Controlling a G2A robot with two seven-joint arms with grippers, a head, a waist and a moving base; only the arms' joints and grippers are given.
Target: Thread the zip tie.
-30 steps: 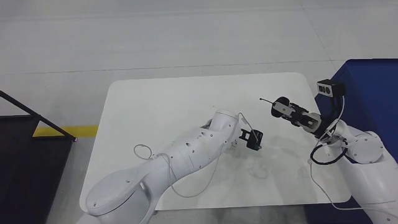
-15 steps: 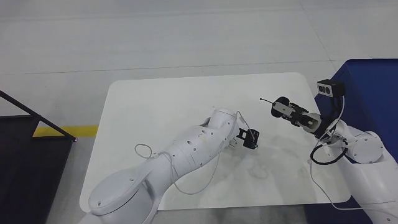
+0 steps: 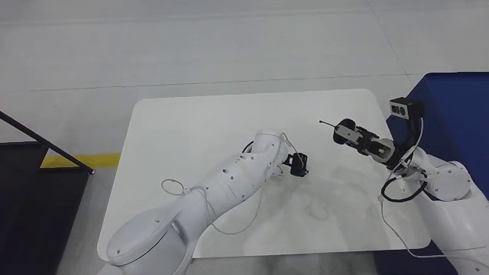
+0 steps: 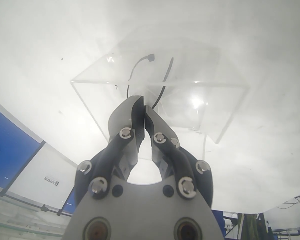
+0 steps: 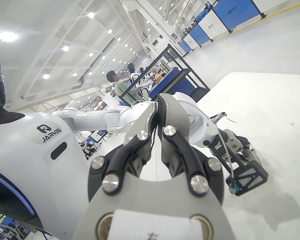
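Pale grey hall floor (image 3: 229,38) surrounds a white table (image 3: 183,130) with rounded corners, seen from above. A yellow floor line (image 3: 84,160) runs off the table's left side beside a black frame (image 3: 38,141). A blue cabinet (image 3: 458,114) stands just off the right edge. The left arm (image 3: 229,191) stretches from the near left corner to about the table's middle, with broad bare tabletop between it and the far and right edges. The right arm (image 3: 443,179) comes in over the right edge, ahead of the cabinet. The left gripper (image 4: 143,104) has its jaws pressed together. Just beyond its tips is a clear acrylic box (image 4: 215,106). The black zip tie (image 4: 166,76) is bent into a narrow loop, and both strands vanish behind the closed fingertips. Its long axis runs straight on from the fingers, away from the wrist, and its small square head (image 4: 151,57) is at the far end of one strand. The right gripper (image 3: 337,129), well apart from the left one, is closed on a thin black strip (image 3: 328,125) that juts out toward the table's left side.
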